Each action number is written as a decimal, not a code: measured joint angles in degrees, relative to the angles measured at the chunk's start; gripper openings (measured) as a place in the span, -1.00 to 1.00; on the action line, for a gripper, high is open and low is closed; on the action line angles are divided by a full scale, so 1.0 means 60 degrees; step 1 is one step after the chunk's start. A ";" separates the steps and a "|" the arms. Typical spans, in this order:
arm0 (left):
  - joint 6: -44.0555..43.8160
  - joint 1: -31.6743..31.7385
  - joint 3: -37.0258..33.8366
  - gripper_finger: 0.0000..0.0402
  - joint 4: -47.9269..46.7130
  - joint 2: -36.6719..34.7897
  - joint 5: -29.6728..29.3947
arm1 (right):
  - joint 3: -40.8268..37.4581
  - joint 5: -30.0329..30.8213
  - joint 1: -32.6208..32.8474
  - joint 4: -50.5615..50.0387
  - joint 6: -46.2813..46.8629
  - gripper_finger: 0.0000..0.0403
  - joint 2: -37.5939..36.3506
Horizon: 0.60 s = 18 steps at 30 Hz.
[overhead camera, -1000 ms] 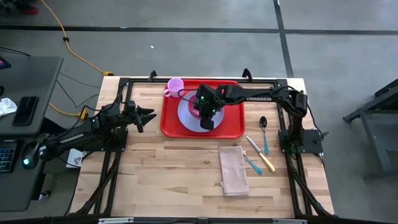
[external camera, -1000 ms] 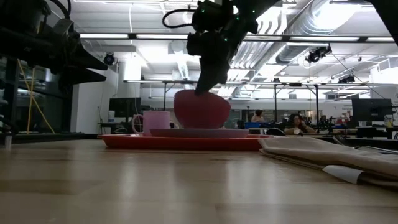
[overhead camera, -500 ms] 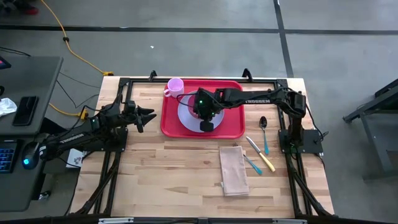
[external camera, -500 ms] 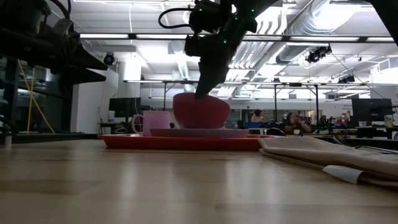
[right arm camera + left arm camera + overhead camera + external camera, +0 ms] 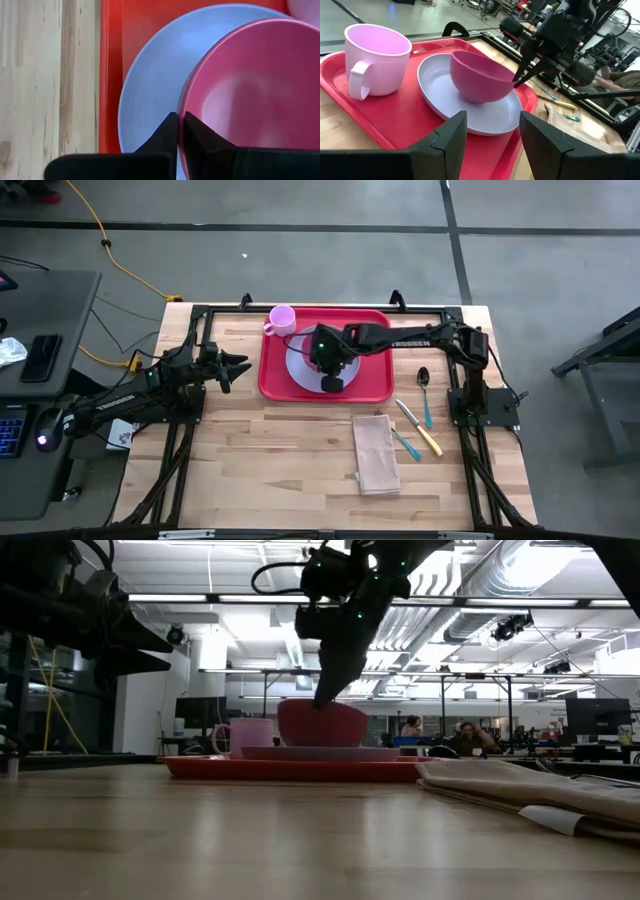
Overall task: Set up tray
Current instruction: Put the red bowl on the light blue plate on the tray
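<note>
Tray (image 5: 375,385), red, toward the twelve o'clock edge of the bench (image 5: 290,460) in the high view, already carrying a lavender plate (image 5: 490,120) at its middle and a pink mug (image 5: 372,60) at its ten o'clock corner. Pink bowl (image 5: 480,75) on the plate, seemingly seated or all but seated, pinched by its rim at the six o'clock side by the right gripper (image 5: 179,131), clenched on that rim with one finger inside and one outside.

Main risk, by judgement: bowl dragged or tipped on release. Thin rim grip at one side only, so any sideways pull before the jaws part likely slides the bowl across the smooth plate, or rocks it toward the mug just beside it. Opening while the bowl hangs slightly above the plate means a drop and a wobble; pressing down too far could shove the plate along the tray.

Left gripper (image 5: 492,132) at nine o'clock of the tray, off its edge, spread apart and holding nothing, pointed at the plate; harmless while parked.

Spoon (image 5: 423,377), knife (image 5: 415,426), a teal-handled utensil (image 5: 427,415) and folded napkin (image 5: 376,453) on the bench at four to five o'clock of the tray, well apart from it, not yet placed; retreating right arm sweeping low could scatter them.
</note>
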 joint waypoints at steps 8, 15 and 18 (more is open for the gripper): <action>-0.0004 0.0001 0.0000 0.05 0.0001 0.0002 0.0000 | 0.0000 0.0097 0.0015 0.0014 -0.0071 -1.00 0.0057; -0.0004 -0.0002 0.0000 0.05 0.0000 0.0004 -0.0004 | 0.0000 0.0035 0.0018 0.0013 -0.0068 -1.00 0.0060; -0.0004 -0.0001 0.0000 0.05 0.0000 0.0001 -0.0004 | 0.0000 0.0029 0.0015 0.0010 -0.0064 -1.00 0.0060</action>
